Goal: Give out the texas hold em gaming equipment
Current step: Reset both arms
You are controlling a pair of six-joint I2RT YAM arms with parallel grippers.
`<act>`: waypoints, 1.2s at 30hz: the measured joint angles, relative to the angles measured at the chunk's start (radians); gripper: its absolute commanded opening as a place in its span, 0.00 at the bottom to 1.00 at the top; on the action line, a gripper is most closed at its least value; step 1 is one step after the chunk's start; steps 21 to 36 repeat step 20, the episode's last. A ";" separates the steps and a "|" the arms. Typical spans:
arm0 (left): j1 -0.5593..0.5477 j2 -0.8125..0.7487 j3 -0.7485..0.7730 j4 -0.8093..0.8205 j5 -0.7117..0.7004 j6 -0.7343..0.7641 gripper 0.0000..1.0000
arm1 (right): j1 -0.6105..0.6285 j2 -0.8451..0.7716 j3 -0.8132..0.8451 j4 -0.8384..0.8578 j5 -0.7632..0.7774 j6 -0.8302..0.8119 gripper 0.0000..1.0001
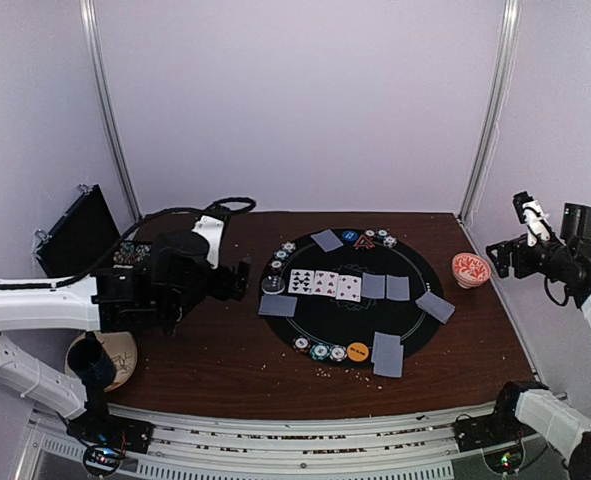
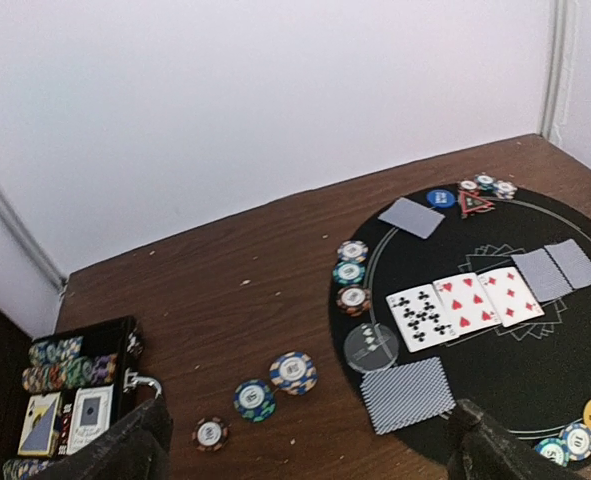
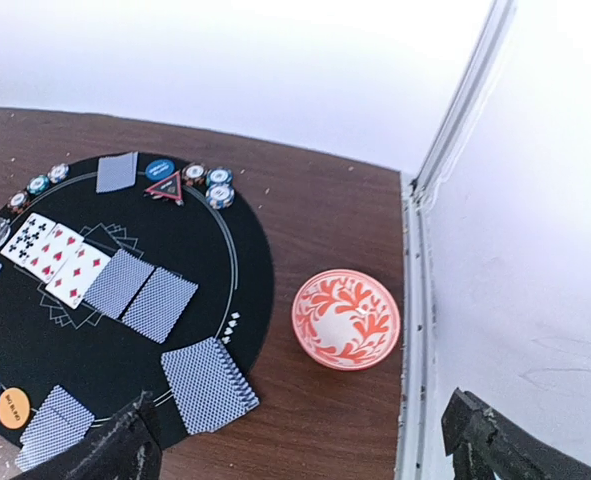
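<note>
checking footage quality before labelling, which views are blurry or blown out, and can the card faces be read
top external: dim and soft, face-up cards barely legible; left wrist: sharper, pips readable; right wrist: wall blown out white, bowl crisp

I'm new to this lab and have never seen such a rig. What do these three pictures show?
Two robot arms are bolted to a brown wooden table. One picture comes from a camera above and behind them; the other two come from cameras on each wrist. On the table lies a round black mat with three face-up playing cards, grey-blue face-down cards, striped poker chips, an orange disc, a blue disc and a red triangle marker. A red-and-white patterned bowl sits beside it. The left gripper and right gripper are both open and hold nothing.
</note>
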 measured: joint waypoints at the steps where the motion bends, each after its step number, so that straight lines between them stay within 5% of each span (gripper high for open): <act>1: 0.000 -0.045 -0.033 -0.018 -0.028 -0.024 0.98 | 0.000 -0.050 -0.024 0.016 0.018 0.001 1.00; 12: 0.001 -0.371 -0.372 -0.038 -0.219 -0.085 0.98 | 0.000 -0.394 -0.194 0.118 0.145 0.043 1.00; 36: 0.001 -0.331 -0.377 -0.010 -0.288 -0.082 0.98 | 0.000 -0.402 -0.205 0.138 0.167 0.053 1.00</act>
